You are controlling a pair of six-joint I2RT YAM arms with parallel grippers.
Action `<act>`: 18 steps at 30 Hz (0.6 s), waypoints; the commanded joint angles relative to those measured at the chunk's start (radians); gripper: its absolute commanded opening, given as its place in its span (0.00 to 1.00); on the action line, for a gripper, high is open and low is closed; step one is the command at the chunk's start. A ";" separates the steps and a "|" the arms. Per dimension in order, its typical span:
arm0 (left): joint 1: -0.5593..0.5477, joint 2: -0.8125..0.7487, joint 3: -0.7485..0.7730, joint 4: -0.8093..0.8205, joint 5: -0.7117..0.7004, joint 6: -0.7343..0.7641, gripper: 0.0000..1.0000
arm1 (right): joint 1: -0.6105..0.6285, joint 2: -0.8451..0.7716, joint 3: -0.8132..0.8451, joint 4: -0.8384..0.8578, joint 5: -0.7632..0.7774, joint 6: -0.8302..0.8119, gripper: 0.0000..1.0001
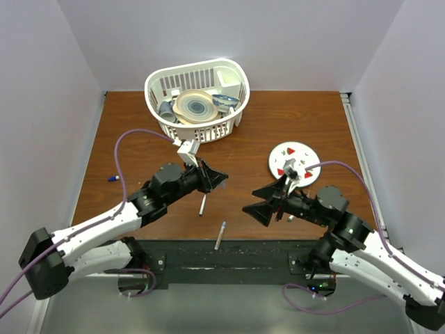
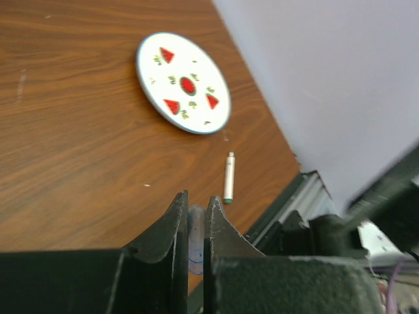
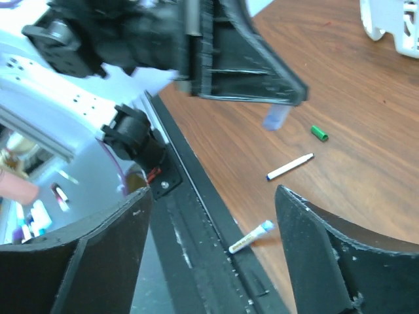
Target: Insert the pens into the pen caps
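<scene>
**One cap gripped, no pen lifted**

With its fingers pressed together, the left gripper [image 2: 196, 201] clamps a pale bluish-purple cap [image 2: 195, 230] and holds it above the middle of the tabletop, towards the near edge. The right gripper [image 3: 211, 193] hangs opposite, its fingers wide apart with nothing between them.

None of the pens looks capped. The first pen [image 1: 202, 204] lies on the wood just below the left gripper. The second pen [image 1: 220, 235] lies at the very near edge. The third pen [image 2: 229, 176], green at one end, lies between the plate [image 2: 149, 65] and the near right corner. A green cap [image 3: 319, 133] lies loose on the wood close to the first pen. A small blue item [image 1: 111, 178] by the left edge is too small to name.

The step in hand appears to be the first pairing: a cap is ready but no pen is held. Next, the right gripper would likely need to close on a pen's barrel and lift it. It would then line the tip up with the cap's open end and push straight in. Which way that opening faces, I cannot tell.
</scene>
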 commanded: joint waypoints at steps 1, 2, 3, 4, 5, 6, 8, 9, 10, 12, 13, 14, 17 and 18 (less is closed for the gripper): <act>0.013 0.149 0.058 -0.051 -0.129 -0.016 0.00 | 0.002 -0.069 -0.007 -0.099 0.073 0.077 0.82; 0.016 0.180 0.055 -0.011 -0.125 -0.016 0.00 | 0.002 -0.069 -0.005 -0.108 0.081 0.077 0.83; 0.024 0.208 0.055 0.000 -0.123 -0.019 0.00 | 0.002 -0.065 -0.007 -0.122 0.097 0.074 0.83; 0.032 0.256 0.060 0.005 -0.114 -0.025 0.00 | 0.002 -0.046 -0.011 -0.128 0.117 0.086 0.83; 0.038 0.275 0.063 0.023 -0.103 -0.024 0.00 | 0.002 -0.031 -0.014 -0.142 0.146 0.104 0.83; 0.056 0.289 0.069 0.020 -0.085 -0.024 0.00 | 0.002 -0.011 -0.022 -0.171 0.204 0.137 0.82; 0.065 0.305 0.075 0.006 -0.091 -0.010 0.00 | 0.002 0.050 -0.036 -0.184 0.231 0.227 0.82; 0.073 0.302 0.078 -0.006 -0.114 -0.001 0.00 | 0.002 0.070 -0.062 -0.181 0.236 0.261 0.81; 0.079 0.295 0.087 -0.044 -0.125 0.011 0.00 | 0.002 0.090 -0.074 -0.173 0.236 0.310 0.80; 0.095 0.285 0.092 -0.072 -0.137 0.031 0.00 | 0.002 0.156 -0.099 -0.147 0.234 0.325 0.78; 0.104 0.268 0.092 -0.086 -0.129 0.036 0.00 | 0.002 0.181 -0.097 -0.147 0.223 0.310 0.77; 0.111 0.257 0.092 -0.093 -0.122 0.037 0.00 | 0.002 0.220 -0.093 -0.150 0.225 0.303 0.74; 0.125 0.208 0.091 -0.126 -0.105 0.050 0.00 | 0.007 0.264 -0.063 -0.225 0.246 0.325 0.71; 0.125 0.185 0.092 -0.135 -0.094 0.065 0.00 | 0.008 0.280 -0.063 -0.234 0.242 0.329 0.72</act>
